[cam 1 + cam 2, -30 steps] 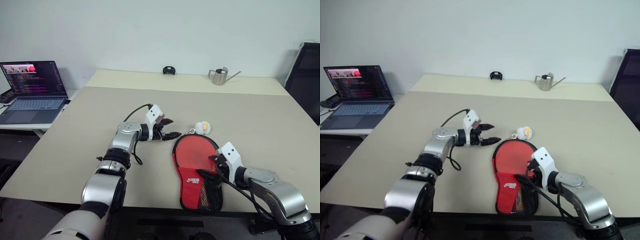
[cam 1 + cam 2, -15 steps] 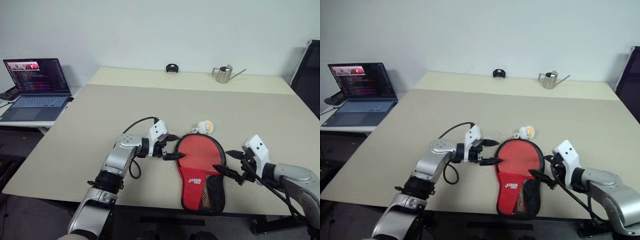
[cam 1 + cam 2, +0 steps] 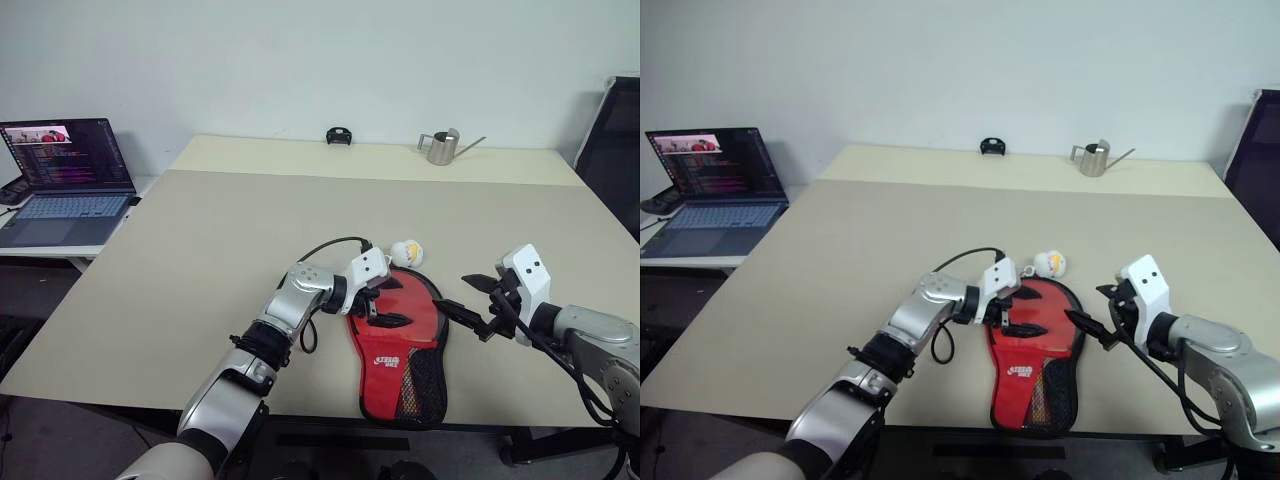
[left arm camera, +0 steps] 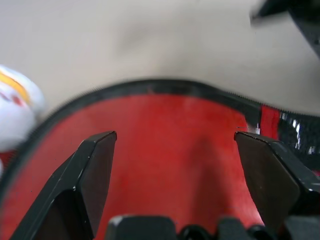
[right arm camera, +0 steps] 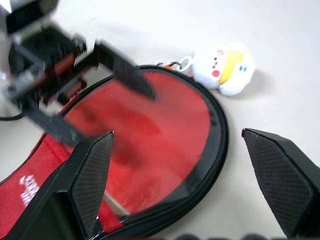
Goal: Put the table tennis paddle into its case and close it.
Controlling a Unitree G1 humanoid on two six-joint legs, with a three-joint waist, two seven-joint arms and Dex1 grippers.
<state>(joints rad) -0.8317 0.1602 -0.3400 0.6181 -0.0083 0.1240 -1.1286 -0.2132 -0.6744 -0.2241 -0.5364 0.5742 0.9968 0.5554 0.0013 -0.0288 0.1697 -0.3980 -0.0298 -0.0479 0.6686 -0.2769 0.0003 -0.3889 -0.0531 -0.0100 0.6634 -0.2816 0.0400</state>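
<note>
Left pincer over case — bare table beyond.

Both end effectors wide apart-fingered.

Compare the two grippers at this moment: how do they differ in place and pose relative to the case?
The left gripper hangs over the red face of the case, pointing toward the robot's right; the right gripper is off the case's right edge, above bare table, pointing toward the robot's left. The left is near the plush charm; the right is farther from it. Both are open and hold nothing.
</note>
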